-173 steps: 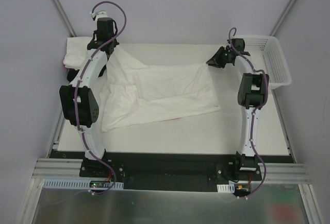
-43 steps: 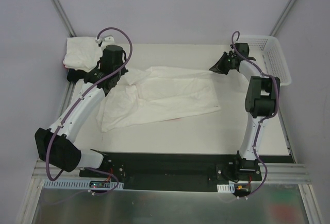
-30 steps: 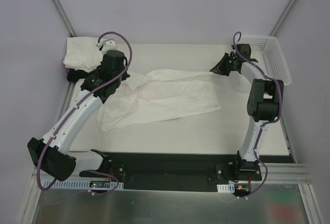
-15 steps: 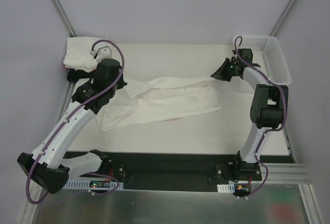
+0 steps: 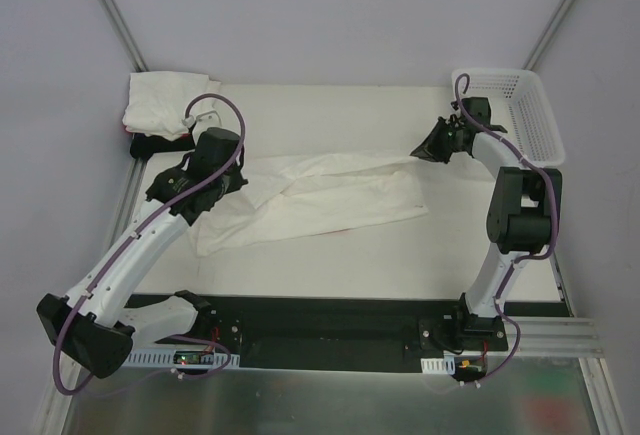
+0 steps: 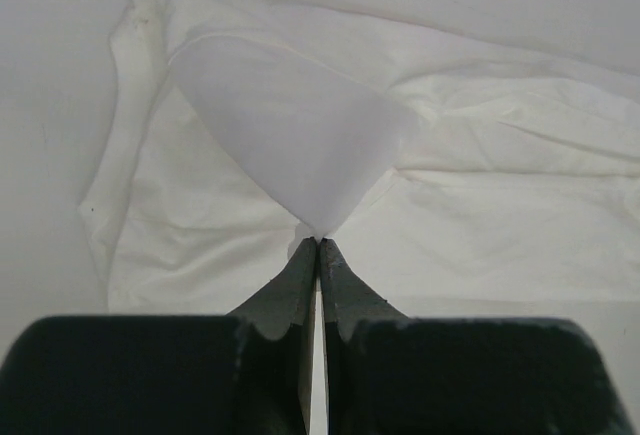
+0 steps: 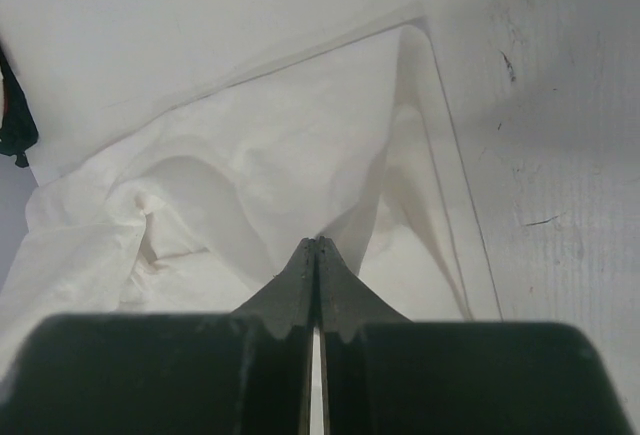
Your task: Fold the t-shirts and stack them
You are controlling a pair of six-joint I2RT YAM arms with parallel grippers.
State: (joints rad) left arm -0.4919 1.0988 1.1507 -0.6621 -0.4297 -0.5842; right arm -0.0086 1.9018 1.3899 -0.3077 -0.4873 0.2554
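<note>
A white t-shirt (image 5: 330, 200) lies crumpled lengthwise across the middle of the table. My left gripper (image 5: 240, 177) is shut on its left far edge; in the left wrist view the pinched cloth (image 6: 300, 135) rises in a cone from the left gripper's tips (image 6: 318, 243). At the shirt's right far corner my right gripper (image 5: 418, 153) is shut too, and the right wrist view shows the right gripper's tips (image 7: 317, 242) clamped on a lifted fold (image 7: 350, 185). More t-shirts form a stack (image 5: 160, 103) at the back left, white on top with a black one (image 5: 152, 147) underneath.
A white mesh basket (image 5: 530, 115) stands at the back right, just beyond the right arm. Bare table (image 5: 400, 255) stretches between the shirt and the arm bases. The left arm reaches diagonally over the table's left side.
Both grippers have drawn the shirt's far edge toward the near side, so the shirt looks narrower front to back. The left arm's elbow has swung down and to the left.
</note>
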